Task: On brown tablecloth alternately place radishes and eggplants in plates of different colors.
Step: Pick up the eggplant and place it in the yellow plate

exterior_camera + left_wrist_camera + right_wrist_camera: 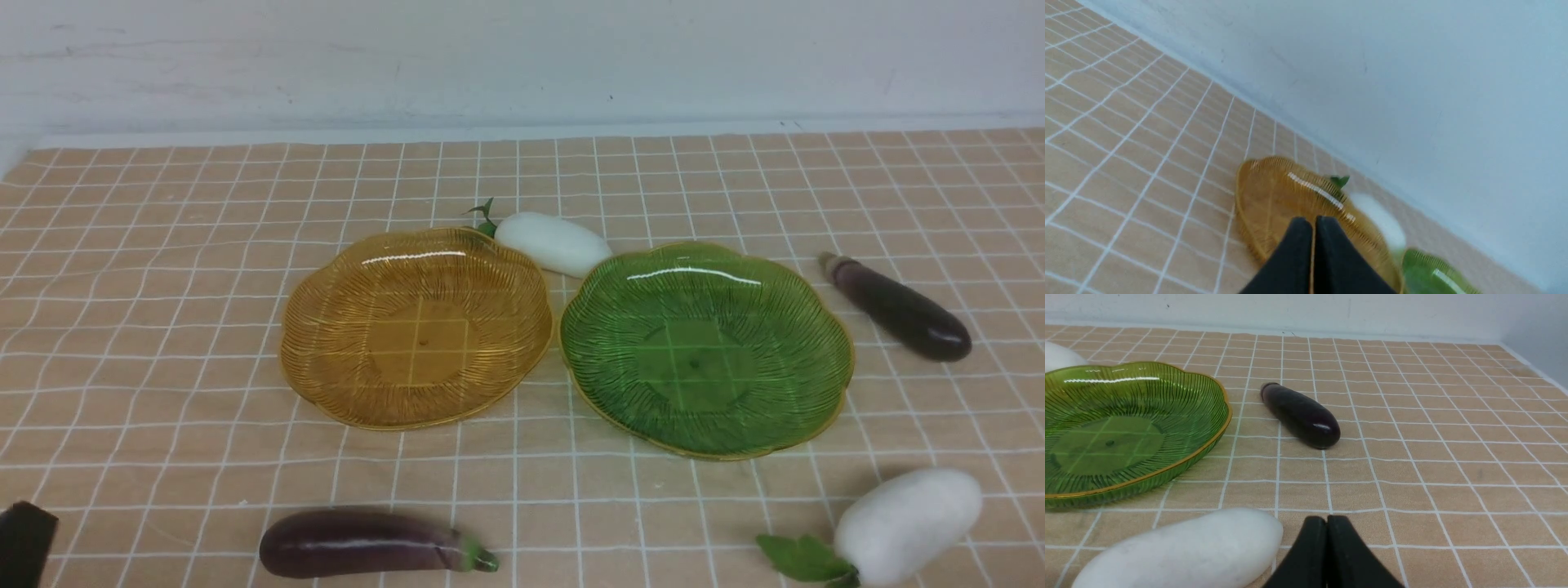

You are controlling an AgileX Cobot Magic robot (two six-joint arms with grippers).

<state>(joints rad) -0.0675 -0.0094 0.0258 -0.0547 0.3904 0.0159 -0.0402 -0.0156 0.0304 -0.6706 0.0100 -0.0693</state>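
**Front view.** Judging by how things lie, none of the task is done. Both plates sit empty, side by side, on the brown tablecloth [163,245] that covers the worktop. The count is two plates, one amber plate [416,327] and one green plate [706,347], plus two radishes and two eggplants, all four on the cloth.

The far radish [553,242] lies behind the gap between the plates, close against their back rims. The near radish [906,523], the right eggplant [898,309] and the left eggplant [367,543] lie outside the plates. A dark corner [24,543] at the lower left edge is probably the left arm, and the left eggplant is the piece nearest to it. The right jaws do not show here.

**Left wrist view.** The picture is blurred. The left jaws are pressed together and hold nothing. The amber plate [1274,196] lies directly ahead of their tips, with the far radish [1378,218] beyond it. An edge of the green plate [1433,277] sits off to one side.

**Right wrist view.** The right jaws are also together and empty. The near radish [1184,551] lies just beside them, apparently not touching. The right eggplant [1302,415] lies ahead of the tips, well apart from them. The green plate [1126,424] is ahead on the radish's side, with a sliver of the far radish [1057,355] behind it.

All four placements remain.
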